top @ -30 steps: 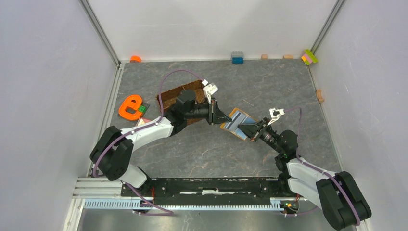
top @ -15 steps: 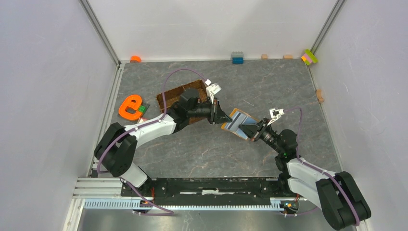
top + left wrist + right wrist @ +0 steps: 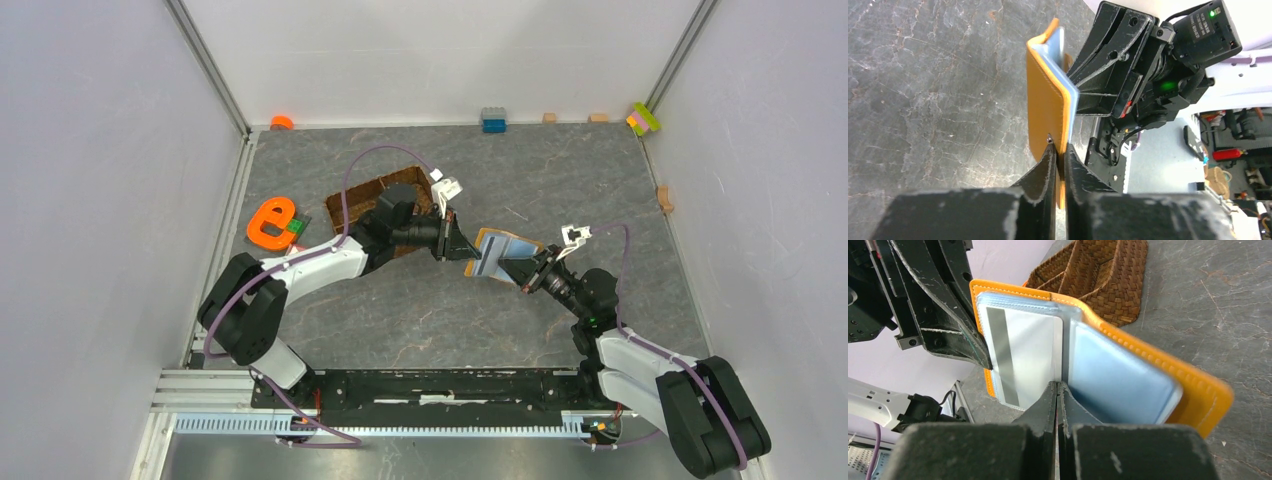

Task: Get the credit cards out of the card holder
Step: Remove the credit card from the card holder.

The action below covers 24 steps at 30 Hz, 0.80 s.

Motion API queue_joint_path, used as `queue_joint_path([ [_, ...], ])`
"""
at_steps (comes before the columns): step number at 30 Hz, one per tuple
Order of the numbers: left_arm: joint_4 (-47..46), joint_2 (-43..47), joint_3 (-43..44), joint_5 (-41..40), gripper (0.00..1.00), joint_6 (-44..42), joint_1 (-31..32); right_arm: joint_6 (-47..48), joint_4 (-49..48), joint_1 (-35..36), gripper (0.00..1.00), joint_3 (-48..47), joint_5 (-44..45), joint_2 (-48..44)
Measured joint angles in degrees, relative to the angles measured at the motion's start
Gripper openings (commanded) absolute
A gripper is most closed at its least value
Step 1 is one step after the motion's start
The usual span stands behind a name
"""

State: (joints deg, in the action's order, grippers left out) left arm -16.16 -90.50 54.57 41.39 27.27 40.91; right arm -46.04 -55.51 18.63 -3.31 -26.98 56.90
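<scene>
Top external: the card holder (image 3: 503,254) is held open above the middle of the table (image 3: 420,310), between the two arms. The left gripper (image 3: 465,247) is met at its left edge, the right gripper (image 3: 522,273) at its middle. A brown woven tray (image 3: 362,196) is partly hidden under the left arm; an orange e-shaped toy (image 3: 270,222) lies to its left.

Left wrist: the left fingers (image 3: 1047,165) are nearly together, pinching the orange cover's edge just beside the snap stud. The holder is seen edge-on, upright, pale blue lining facing the right gripper beyond.

Right wrist: the right fingers (image 3: 1050,397) are pressed together at the lining's central fold. Whether lining or card edge is nipped cannot be told. One pale credit card (image 3: 1030,352) with a grey stripe is seated in the left sleeve. The right sleeve's contents are not discernible.
</scene>
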Motion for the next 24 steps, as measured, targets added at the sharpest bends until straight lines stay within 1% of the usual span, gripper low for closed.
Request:
queue_joint_path([
  [6, 0.9, -0.1, 0.2, -0.9, 0.02, -0.4, 0.0, 0.3, 0.5, -0.2, 0.00, 0.0, 0.5, 0.0],
  [7, 0.8, -0.1, 0.2, -0.9, 0.02, -0.4, -0.1, 0.4, 0.5, -0.2, 0.02, 0.0, 0.5, -0.1],
  [8, 0.5, -0.1, 0.1, -0.9, 0.02, -0.3, -0.2, 0.5, 0.6, -0.2, 0.07, 0.0, 0.6, -0.2],
  [9, -0.2, -0.1, -0.1, -0.8, 0.02, -0.1, -0.4, 0.6, 0.6, -0.2, 0.14, 0.0, 0.6, -0.4],
  [11, -3.2, 0.0, -1.7, -0.3, 0.02, 1.4, -1.4, 0.9, 0.6, -0.3, 0.25, -0.1, 0.5, -0.8],
  [13, -7.4, 0.0, -4.2, 0.6, 0.02, 4.3, -3.0, 1.2, 0.3, -0.3, 0.31, -0.7, -0.2, -1.4],
  [16, -14.3, -0.2, -8.6, 2.7, 0.02, 9.6, -5.1, 1.6, -1.0, 0.0, 0.33, -2.6, -1.5, -2.4],
  [21, -22.8, -1.5, -10.4, 6.0, 0.02, 15.8, -6.1, 2.6, -2.2, 0.1, 0.34, -4.3, -2.7, -2.8],
  [23, -26.5, -1.5, -10.9, 7.3, 0.02, 17.9, -6.1, 2.8, -2.2, 0.1, 0.38, -4.3, -3.0, -2.8],
  [24, -28.1, -1.5, -11.1, 7.6, 0.02, 18.8, -6.2, 2.9, -2.2, 0.1, 0.42, -4.3, -3.0, -2.8],
])
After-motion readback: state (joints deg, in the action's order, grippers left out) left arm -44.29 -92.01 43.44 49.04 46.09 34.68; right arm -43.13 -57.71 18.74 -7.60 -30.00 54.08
